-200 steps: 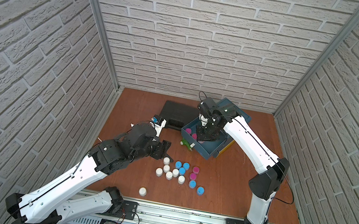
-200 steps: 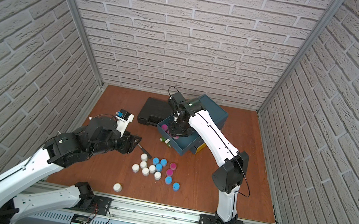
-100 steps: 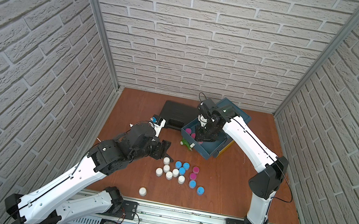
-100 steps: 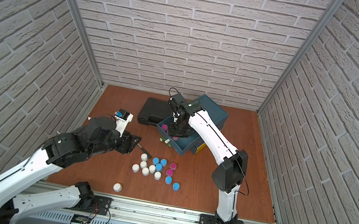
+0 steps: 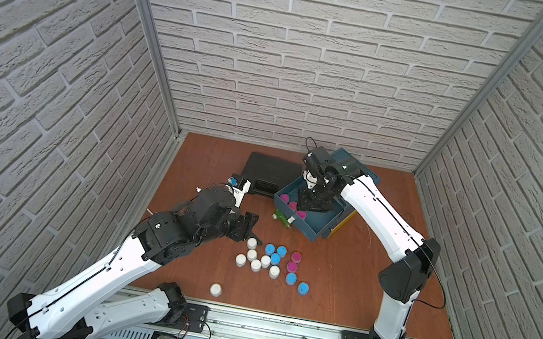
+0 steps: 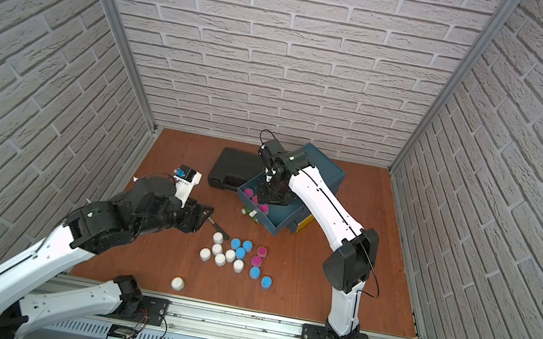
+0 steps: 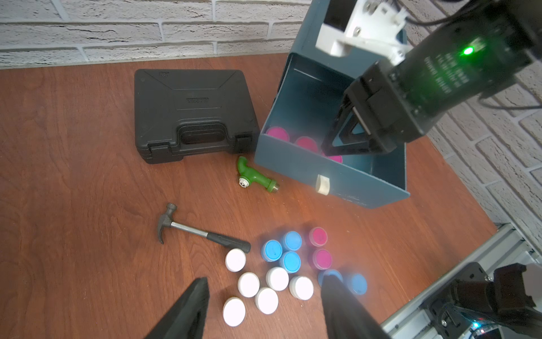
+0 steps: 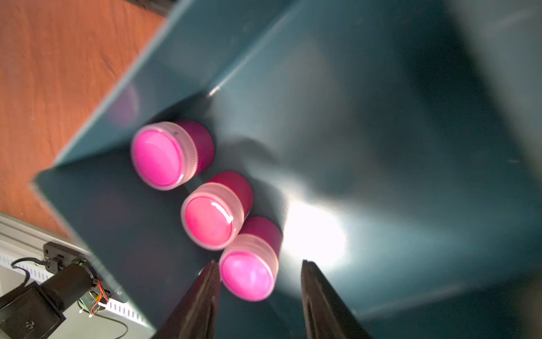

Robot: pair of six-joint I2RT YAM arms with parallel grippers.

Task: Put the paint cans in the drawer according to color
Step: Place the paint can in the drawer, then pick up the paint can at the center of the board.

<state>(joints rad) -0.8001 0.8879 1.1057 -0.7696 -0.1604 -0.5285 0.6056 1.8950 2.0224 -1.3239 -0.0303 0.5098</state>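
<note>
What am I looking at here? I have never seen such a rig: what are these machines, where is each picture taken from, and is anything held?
Two robot arms are mounted on a rail at the near edge of a wooden table. Each ends in a two-fingered gripper. Both top views look down on the whole scene from one camera head. The other two pictures come from a camera on each wrist.

The left gripper hovers open and empty over loose paint pots: seven white cans, five blue cans and two magenta cans. A hammer, a green water tap and a black case lie nearby.

The right gripper reaches into the teal drawer, where three more magenta cans stand in a row. Its fingers straddle the nearest one with a gap showing, so nothing is gripped.
</note>
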